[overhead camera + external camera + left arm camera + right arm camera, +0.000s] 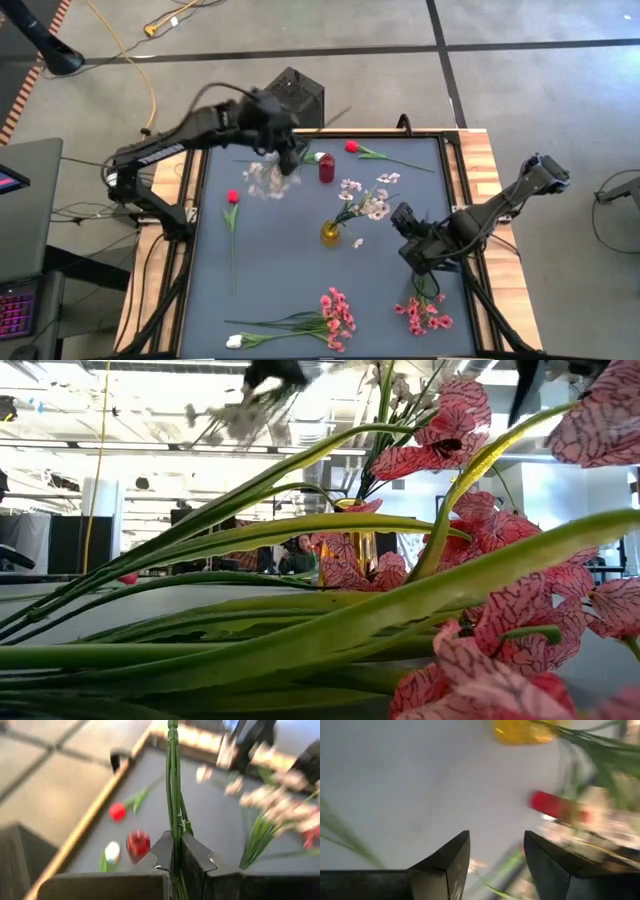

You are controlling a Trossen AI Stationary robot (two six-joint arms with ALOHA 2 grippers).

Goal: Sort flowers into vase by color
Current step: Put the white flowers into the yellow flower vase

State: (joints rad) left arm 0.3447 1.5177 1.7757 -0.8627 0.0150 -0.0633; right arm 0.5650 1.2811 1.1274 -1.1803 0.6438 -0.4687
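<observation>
My left gripper point(288, 158) is over the far half of the table, close to the red vase point(326, 167), and is shut on a pale blossom spray point(267, 181). My right gripper point(406, 236) hovers open to the right of the yellow vase point(330, 234), which has pale pink-white blossoms point(368, 203) standing in it. Lying flat on the table are two red rosebuds point(352, 146) point(233, 197), a white bud point(319, 156) beside the red vase, another white bud point(234, 341) and two bright pink sprays point(336, 315) point(425, 315) near the front edge. My left gripper point(175, 862) pinches the pale spray's bundle of thin green stems point(173, 827) between its two fingers. The stems run on past the fingertips point(165, 851). In the high view the free stem end point(340, 115) points toward the far right, the blossoms hang on the near-left side, and the spray is lifted clear.
The low view is mostly filled by green leaves point(300, 630) and pink blossoms point(520, 620) lying close to the camera. The table has wooden side rails point(485, 180). A black box point(298, 95) stands beyond the far edge. The centre-left of the grey mat point(280, 260) is bare.
</observation>
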